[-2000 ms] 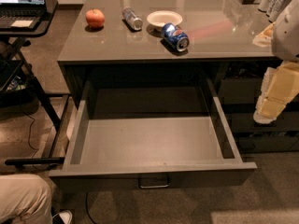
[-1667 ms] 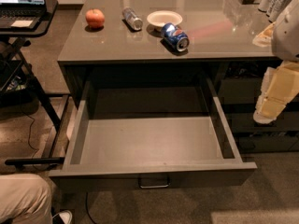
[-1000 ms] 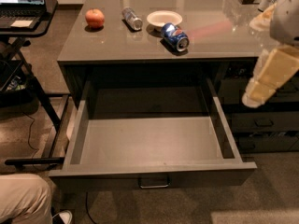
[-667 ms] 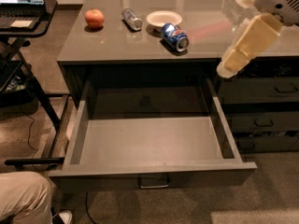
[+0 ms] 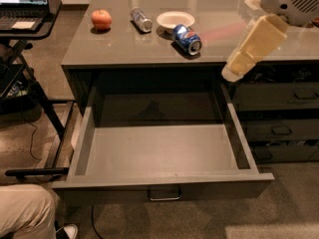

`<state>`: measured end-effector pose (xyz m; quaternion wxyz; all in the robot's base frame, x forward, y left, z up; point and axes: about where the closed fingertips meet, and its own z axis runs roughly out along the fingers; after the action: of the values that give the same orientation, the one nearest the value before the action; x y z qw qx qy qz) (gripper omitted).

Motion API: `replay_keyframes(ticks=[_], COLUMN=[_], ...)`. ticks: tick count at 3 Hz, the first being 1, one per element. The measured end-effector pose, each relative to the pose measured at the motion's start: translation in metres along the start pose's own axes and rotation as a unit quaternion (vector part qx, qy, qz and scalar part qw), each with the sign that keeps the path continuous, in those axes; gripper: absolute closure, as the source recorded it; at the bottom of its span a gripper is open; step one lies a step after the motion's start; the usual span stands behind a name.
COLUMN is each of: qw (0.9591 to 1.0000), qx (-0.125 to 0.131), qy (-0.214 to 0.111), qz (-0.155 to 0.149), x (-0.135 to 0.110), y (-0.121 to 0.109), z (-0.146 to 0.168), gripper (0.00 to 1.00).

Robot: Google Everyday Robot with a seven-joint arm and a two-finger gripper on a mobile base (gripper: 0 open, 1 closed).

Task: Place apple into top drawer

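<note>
Apple [image 5: 101, 19] near counter [image 5: 124, 46] corner; gripper [image 5: 233, 72] by front edge.

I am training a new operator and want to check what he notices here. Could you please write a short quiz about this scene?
1. True or false: the apple is already inside the top drawer.
2. The gripper hangs at the front edge of the counter, above the drawer's right side. Which thing lies nearest to it? A) the apple B) the blue can C) the laptop
3. Fill in: as the camera sees it, the apple sits near the counter's far ___ corner.

Key: 1. False: it rests on the counter, and the open drawer holds nothing. 2. B. 3. left.
</note>
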<state>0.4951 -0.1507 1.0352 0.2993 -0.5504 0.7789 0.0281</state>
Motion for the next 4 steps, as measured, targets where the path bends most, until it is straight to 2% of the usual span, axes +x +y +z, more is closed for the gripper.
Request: replay_keyframes(ticks=[1, 2, 3, 4], qw=[0.9995, 0.9974, 0.9944, 0.9914], qx=[-0.006, 0.015, 0.062, 0.09], qy=[-0.015, -0.041, -0.057, -0.056], qz=[0.026, 0.057, 0.064, 0.077], x=[-0.029, -0.082, -0.138, -0.145], y=[-0.001, -0.012, -0.022, -0.033], z=[0.045, 0.098, 0.143, 0.142], gripper=[0.0, 0.0, 0.0, 0.0])
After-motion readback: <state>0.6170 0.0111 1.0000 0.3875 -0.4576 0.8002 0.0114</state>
